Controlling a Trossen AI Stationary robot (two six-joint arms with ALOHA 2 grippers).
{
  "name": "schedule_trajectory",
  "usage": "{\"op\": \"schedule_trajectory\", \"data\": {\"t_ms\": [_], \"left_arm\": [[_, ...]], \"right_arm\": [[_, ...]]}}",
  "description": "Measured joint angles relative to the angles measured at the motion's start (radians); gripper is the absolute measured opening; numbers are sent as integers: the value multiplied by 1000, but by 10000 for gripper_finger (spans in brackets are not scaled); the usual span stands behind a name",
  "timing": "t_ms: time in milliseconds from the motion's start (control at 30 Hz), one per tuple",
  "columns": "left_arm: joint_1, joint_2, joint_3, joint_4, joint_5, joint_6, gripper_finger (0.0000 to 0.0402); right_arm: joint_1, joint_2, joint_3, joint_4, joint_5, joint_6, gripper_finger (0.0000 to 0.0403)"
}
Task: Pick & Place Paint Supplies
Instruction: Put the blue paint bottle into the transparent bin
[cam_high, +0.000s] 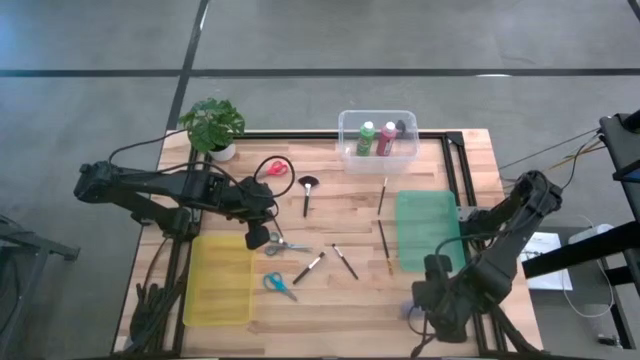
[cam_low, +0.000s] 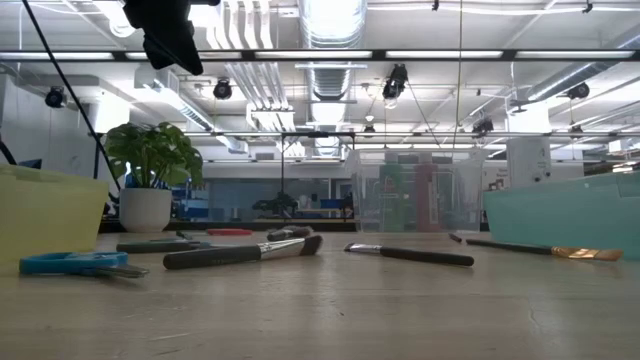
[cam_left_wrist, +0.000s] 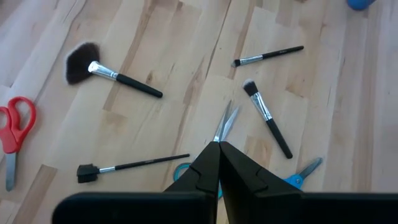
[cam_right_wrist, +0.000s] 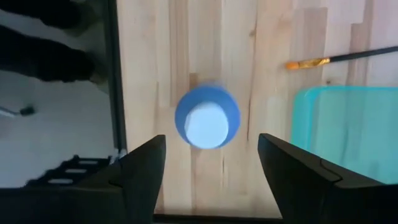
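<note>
Right gripper (cam_right_wrist: 211, 149) hanging straight over blue bottle (cam_right_wrist: 207, 117), fingers spread wide on either side of the white cap, touching nothing. Placed that way, by the look of it, to drop down and close around the bottle's body. Bottle standing upright near the table's front right edge, just beside green tray (cam_right_wrist: 348, 137), so only a short carry if that tray is the goal. Thin brush (cam_right_wrist: 323, 61) lying beyond the bottle by the tray's near left corner, well apart from the fingers. Nothing between the fingers and the bottle; table edge close on one side, so little room for a nudge that way.

Left gripper (cam_left_wrist: 219, 146) raised above the table's middle, fingers pressed together, pointing down over grey scissors (cam_left_wrist: 225, 123); blades showing just past the fingertips, not pinched, merely lying underneath. Blue scissors (cam_high: 280, 285) partly behind the same fingers, near yellow tray (cam_high: 220, 290).

Farther out: fan brush (cam_high: 308, 190), red scissors (cam_high: 277, 168), several small brushes scattered mid-table. Clear bin (cam_high: 345, 125) at the far edge already holding green bottle (cam_high: 366, 138) and pink bottle (cam_high: 387, 138). Potted plant (cam_high: 212, 125) at the far left corner, out of the way
</note>
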Motion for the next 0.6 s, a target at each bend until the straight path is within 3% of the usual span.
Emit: {"op": "schedule_trajectory", "data": {"t_ms": [600], "left_arm": [[1,0,0,0,0,10,18]], "right_arm": [[-7,3,-109,124,-6,-30,256]]}}
